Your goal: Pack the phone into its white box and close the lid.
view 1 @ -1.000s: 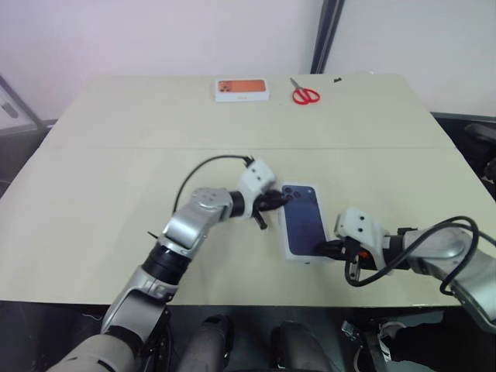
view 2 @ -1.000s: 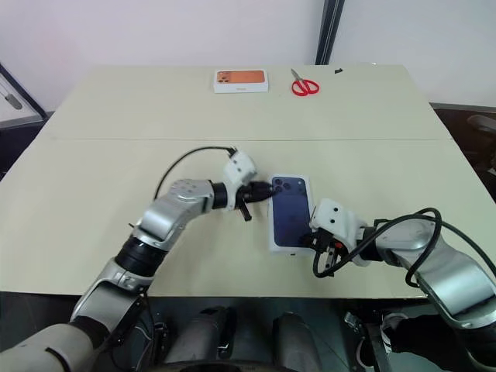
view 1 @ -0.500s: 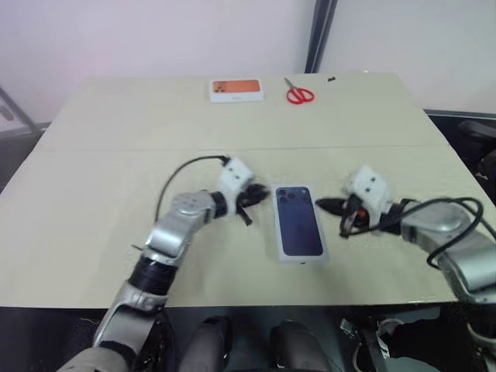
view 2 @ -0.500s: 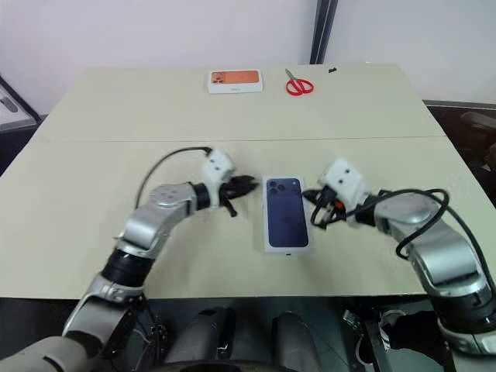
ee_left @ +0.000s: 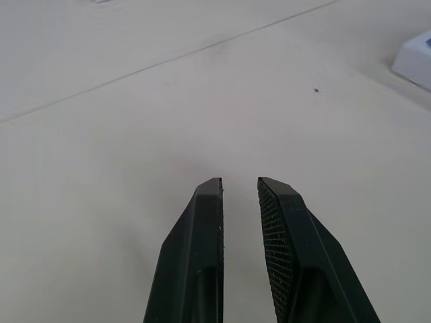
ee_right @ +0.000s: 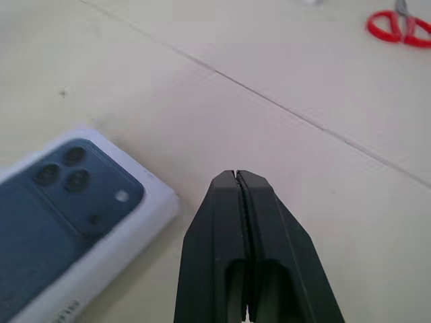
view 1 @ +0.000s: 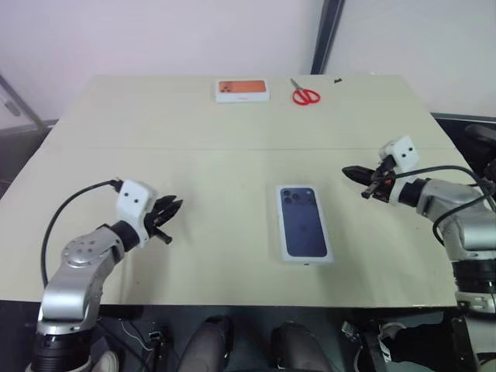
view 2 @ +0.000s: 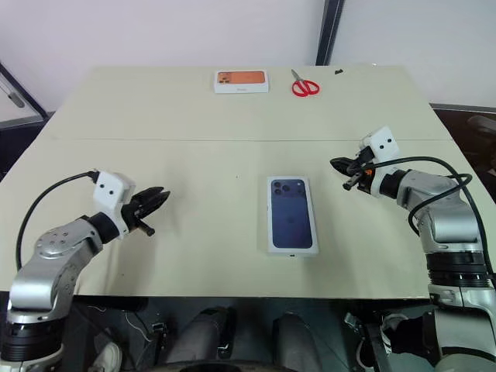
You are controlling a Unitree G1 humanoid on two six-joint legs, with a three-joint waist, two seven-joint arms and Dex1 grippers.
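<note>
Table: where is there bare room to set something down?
The table is bare between the left gripper and the lid, and between the lid and the far orange-topped box. Tightest between the lid and right gripper.

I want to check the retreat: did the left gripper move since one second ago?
Yes. The left gripper was at the lid's left edge; it now hangs far to the left, away from the lid.
</note>
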